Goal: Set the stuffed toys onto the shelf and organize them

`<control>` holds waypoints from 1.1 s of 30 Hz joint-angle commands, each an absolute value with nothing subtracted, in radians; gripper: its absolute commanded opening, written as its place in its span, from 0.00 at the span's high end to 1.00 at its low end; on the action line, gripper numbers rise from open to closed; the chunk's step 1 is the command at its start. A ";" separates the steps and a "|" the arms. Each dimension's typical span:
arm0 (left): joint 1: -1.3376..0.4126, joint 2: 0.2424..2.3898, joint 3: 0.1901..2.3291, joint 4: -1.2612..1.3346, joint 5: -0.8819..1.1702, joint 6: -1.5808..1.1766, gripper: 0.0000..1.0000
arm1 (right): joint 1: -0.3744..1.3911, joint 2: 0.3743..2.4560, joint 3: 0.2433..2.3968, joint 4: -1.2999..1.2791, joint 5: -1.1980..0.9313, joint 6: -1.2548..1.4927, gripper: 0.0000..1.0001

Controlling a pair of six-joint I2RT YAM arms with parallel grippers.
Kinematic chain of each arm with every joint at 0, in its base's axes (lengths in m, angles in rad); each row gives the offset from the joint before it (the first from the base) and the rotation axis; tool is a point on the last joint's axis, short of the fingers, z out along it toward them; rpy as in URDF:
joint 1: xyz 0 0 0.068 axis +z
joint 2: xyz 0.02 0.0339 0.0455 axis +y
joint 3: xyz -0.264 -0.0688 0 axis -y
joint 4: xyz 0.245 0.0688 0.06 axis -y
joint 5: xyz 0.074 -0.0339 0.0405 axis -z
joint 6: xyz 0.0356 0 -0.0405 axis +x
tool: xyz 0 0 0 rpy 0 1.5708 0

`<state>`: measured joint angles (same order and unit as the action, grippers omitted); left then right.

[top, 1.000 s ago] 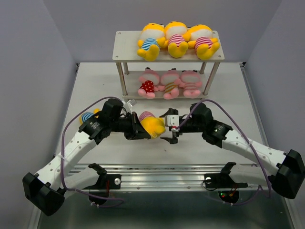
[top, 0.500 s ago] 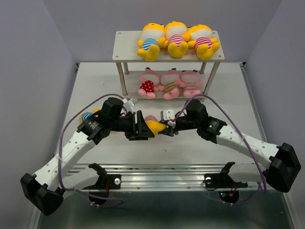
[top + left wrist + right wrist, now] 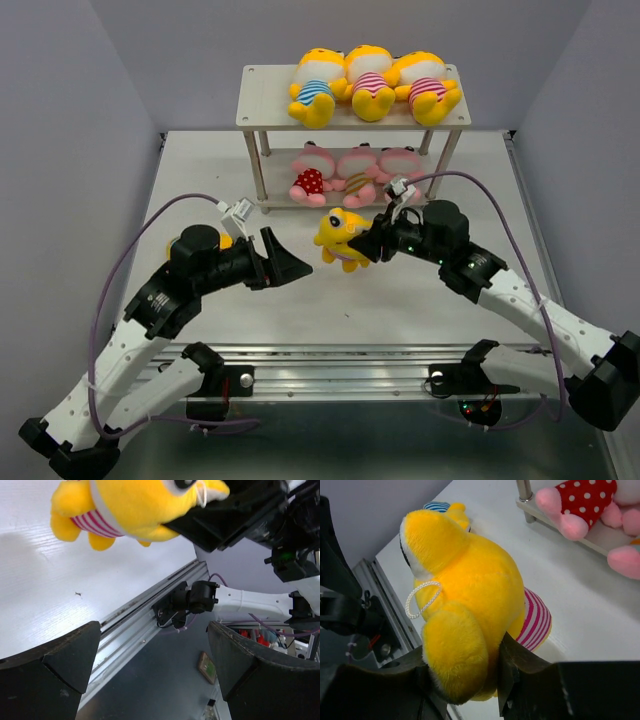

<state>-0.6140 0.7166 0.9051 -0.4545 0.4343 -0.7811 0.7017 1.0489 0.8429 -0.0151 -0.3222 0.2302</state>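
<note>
Eight stuffed toys are counted, then?

— Eight are seen. Three yellow ones [image 3: 318, 88] [image 3: 371, 85] [image 3: 428, 88] are lined up on the top board of the shelf [image 3: 270, 110], and three pink ones [image 3: 312, 178] [image 3: 357, 180] [image 3: 402, 178] are seated on the lower board.

And the other two?

— One yellow toy in a pink-striped shirt [image 3: 340, 238] is gripped by the head in the right claw [image 3: 374, 243], which is closed narrowly on it. It is held just in front of the lower board, clear of the table [image 3: 200, 180]. A blue-striped toy [image 3: 441, 507] is left lying on the table, mostly hidden behind the left arm in the top view.

How is the right arm posed?

— It is stretched from its base towards the middle, bent at the elbow, with the claw pointed leftwards.

And the left arm?

— It is folded at the elbow and aimed towards the held toy. The left claw [image 3: 288, 262] is spread wide, nothing is held in it, and it is kept apart from the toy. From its wrist camera the toy is seen above and beyond both fingers.
</note>
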 commanded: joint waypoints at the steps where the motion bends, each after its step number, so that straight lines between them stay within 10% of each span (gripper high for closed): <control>1: -0.617 0.681 0.809 -0.328 0.423 -0.749 0.01 | 0.611 1.040 0.929 -0.075 -0.495 0.463 0.87; 20: -0.615 0.713 0.638 -0.026 0.520 -0.726 0.04 | 0.577 1.066 1.072 -0.058 -0.836 0.686 0.82; 33: -0.615 0.703 0.591 0.133 0.681 -0.776 0.54 | 0.577 1.097 1.074 -0.012 -0.775 0.750 0.81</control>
